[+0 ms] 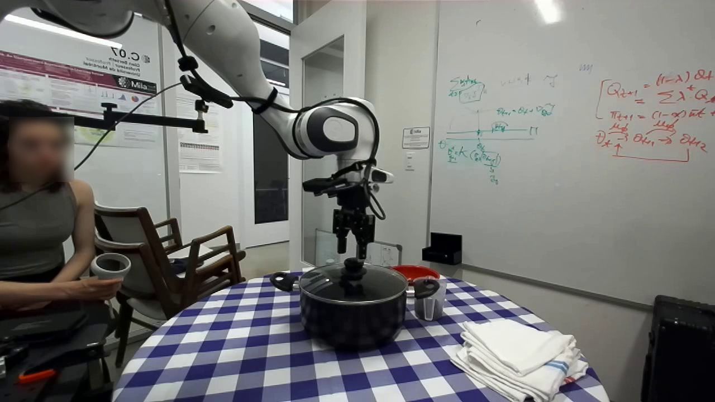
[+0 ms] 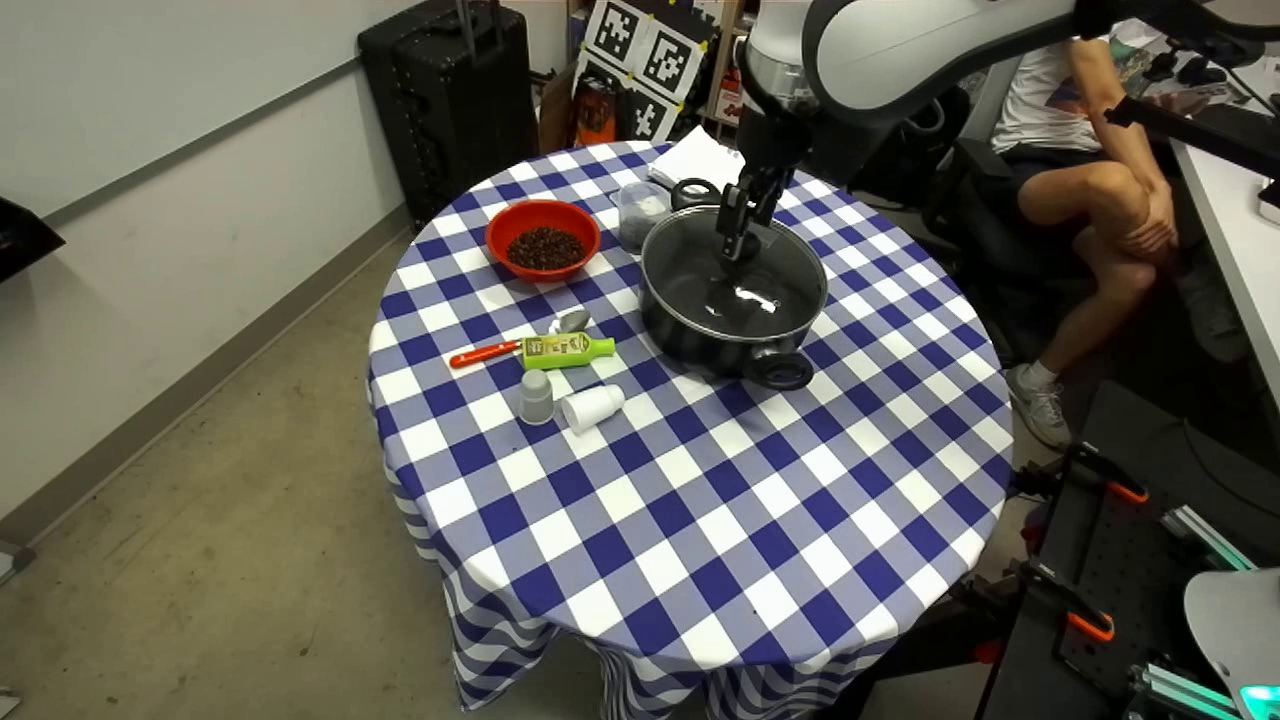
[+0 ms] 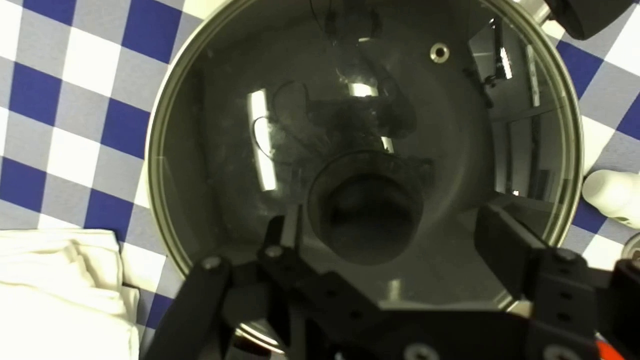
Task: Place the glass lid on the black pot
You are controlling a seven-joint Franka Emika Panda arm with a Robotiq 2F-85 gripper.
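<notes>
The glass lid (image 1: 324,285) lies flat on top of the black pot (image 1: 352,324), its rim following the pot's rim. The lid (image 2: 690,285) and pot (image 2: 685,338) also show in the other exterior picture. The lid's dark knob (image 1: 353,267) points up at its centre. My gripper (image 1: 352,255) is open and empty, pointing down just above the knob. In the wrist view the fingers (image 3: 385,225) stand wide apart over the lid (image 3: 215,150), with the knob (image 3: 372,220) seen between them, nearer the left finger. I cannot tell the exact height gap.
A folded white cloth (image 1: 516,352), a red bowl of dark beans (image 2: 497,238) and a clear cup (image 1: 431,304) stand around the pot. A green bottle (image 2: 568,350), a red-handled utensil (image 2: 485,354) and white (image 2: 592,408) and grey (image 2: 536,398) shakers lie nearby. A person sits beside the table.
</notes>
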